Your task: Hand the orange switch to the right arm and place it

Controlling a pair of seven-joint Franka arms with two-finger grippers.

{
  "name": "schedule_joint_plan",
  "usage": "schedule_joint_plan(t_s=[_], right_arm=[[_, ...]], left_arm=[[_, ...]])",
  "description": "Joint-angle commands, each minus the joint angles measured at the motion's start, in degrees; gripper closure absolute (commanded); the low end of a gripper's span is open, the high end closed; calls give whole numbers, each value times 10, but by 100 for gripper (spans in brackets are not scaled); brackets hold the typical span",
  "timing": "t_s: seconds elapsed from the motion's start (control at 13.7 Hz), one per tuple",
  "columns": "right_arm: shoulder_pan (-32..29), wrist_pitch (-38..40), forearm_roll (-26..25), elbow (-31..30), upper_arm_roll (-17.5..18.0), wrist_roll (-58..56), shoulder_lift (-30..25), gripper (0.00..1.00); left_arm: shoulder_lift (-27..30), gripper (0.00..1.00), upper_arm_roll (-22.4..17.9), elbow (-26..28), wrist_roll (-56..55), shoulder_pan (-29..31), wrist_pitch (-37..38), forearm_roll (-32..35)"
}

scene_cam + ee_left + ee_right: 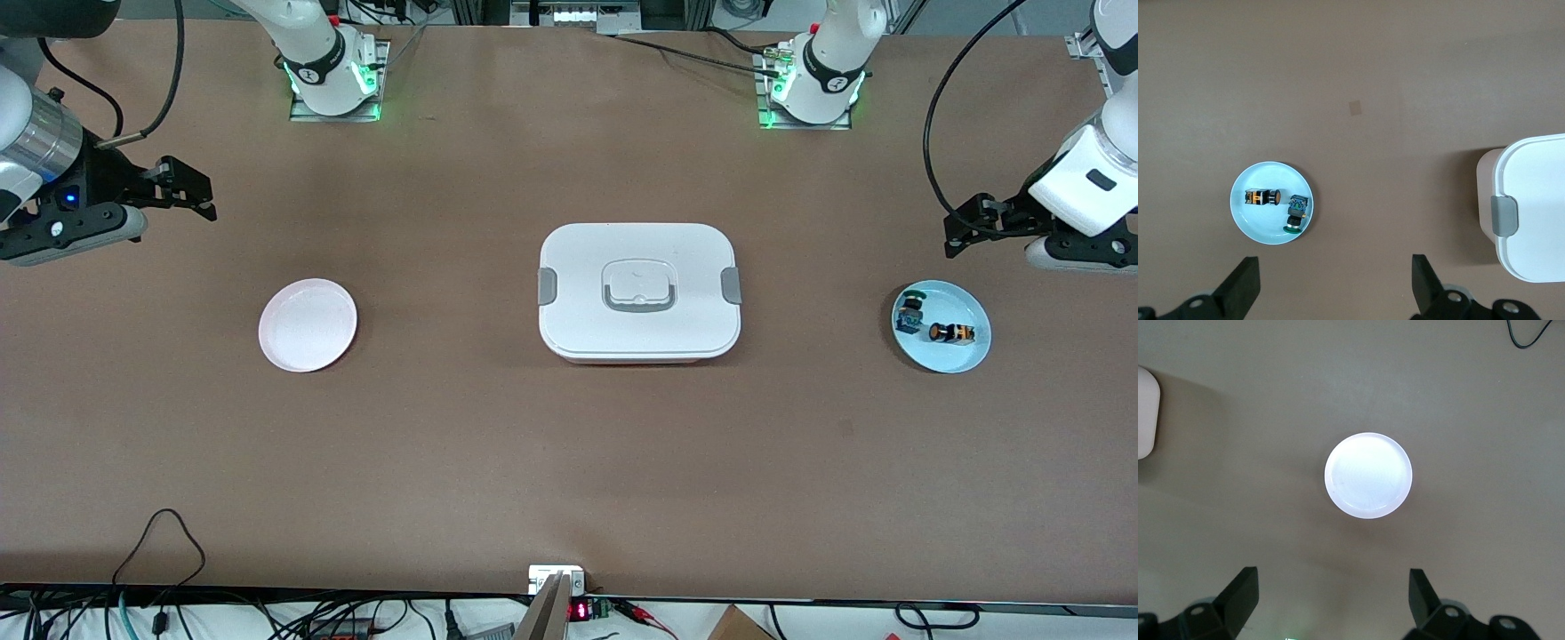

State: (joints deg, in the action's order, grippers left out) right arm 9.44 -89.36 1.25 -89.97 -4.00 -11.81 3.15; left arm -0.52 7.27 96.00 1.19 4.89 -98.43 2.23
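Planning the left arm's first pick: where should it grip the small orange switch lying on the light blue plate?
Grip the orange switch across its orange body, coming from above. It lies on its side on the light blue plate, apart from the green-and-blue switch, leaving room for the left gripper's open fingers.

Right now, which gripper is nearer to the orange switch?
Left. The left gripper hangs open high above the table, nearer the blue plate that holds the orange switch. The right gripper, also open, is at the right arm's end of the table, near the pink plate.

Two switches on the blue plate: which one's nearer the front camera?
The orange switch, orange body with dark cap; the green-and-blue switch lies farther back on the blue plate.
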Motion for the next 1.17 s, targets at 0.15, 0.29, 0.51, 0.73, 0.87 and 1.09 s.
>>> schedule_joint_plan(t_s=[0.15,0.29,0.51,0.73,0.87,1.09], right_arm=[[3,6,0,1,0,10,-6,0],[4,6,0,1,0,11,-6,0],[5,4,0,2,0,11,-6,0],[5,3,0,1,0,11,-6,0],[5,4,0,1,0,10,-6,0],[4,2,0,2,0,9,-6,0]], left_arm=[[-1,0,3,-2,-2,4,6,8],[-3,0,3,-2,-4,4,6,8],[-8,0,3,-2,-1,5,7,8],[-15,0,3,-2,-4,5,17,9],[-15,0,4,-2,-4,4,19,11],[-17,0,3,-2,-3,4,18,11]])
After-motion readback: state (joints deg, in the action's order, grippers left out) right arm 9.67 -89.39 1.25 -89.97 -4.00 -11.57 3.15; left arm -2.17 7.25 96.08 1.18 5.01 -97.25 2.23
